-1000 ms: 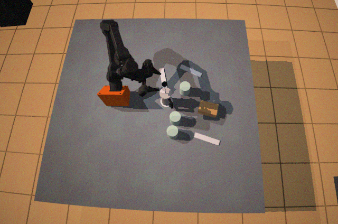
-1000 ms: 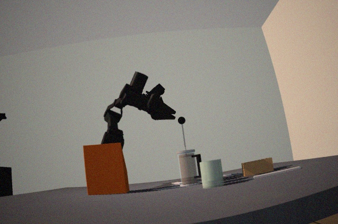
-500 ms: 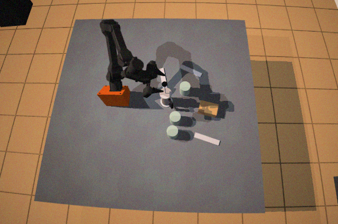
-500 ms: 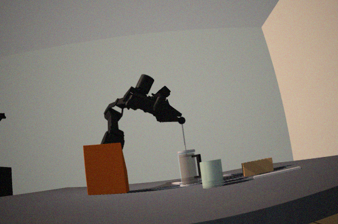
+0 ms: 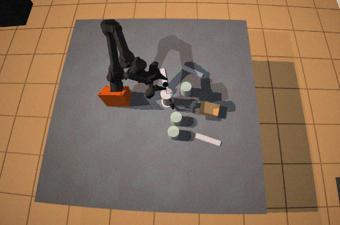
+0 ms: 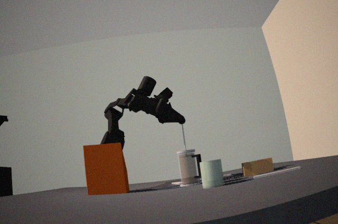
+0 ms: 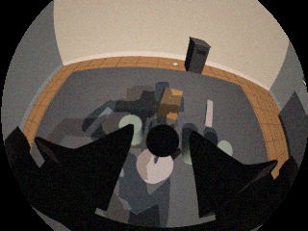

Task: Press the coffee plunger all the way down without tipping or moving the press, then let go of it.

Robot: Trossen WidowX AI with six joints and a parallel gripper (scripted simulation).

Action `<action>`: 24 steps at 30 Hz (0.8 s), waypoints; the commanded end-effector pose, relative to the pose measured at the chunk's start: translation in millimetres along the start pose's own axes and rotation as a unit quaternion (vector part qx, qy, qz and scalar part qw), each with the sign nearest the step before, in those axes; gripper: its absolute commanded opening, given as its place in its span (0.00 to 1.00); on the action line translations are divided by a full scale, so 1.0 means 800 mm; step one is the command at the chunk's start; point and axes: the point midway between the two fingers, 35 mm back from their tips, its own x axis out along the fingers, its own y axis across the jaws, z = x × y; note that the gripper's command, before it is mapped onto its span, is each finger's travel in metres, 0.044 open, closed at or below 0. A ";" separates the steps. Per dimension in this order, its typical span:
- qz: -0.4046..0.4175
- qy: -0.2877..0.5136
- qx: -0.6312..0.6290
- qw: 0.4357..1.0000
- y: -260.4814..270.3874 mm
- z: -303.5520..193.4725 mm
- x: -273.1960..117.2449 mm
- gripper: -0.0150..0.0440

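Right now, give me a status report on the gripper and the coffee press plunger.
Gripper half-closed around plunger knob, fingers not gripping it. Plunger rod fully up, press upright. Green cup beside press, clear of gripper.
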 end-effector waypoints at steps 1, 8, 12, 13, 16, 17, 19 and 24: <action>-0.002 0.000 0.003 1.000 -0.001 -0.001 0.000 0.51; -0.002 0.000 0.003 1.000 -0.001 -0.001 0.000 0.44; -0.002 0.000 0.003 1.000 -0.001 -0.002 0.001 0.44; -0.002 0.001 0.003 1.000 -0.001 -0.002 0.001 0.44; -0.002 0.001 0.003 1.000 -0.003 -0.005 0.004 0.44; -0.003 0.001 0.003 1.000 -0.003 -0.006 0.005 0.44; -0.003 0.002 0.002 1.000 -0.004 -0.009 0.008 0.44; -0.004 0.003 0.002 1.000 -0.007 -0.016 0.015 0.44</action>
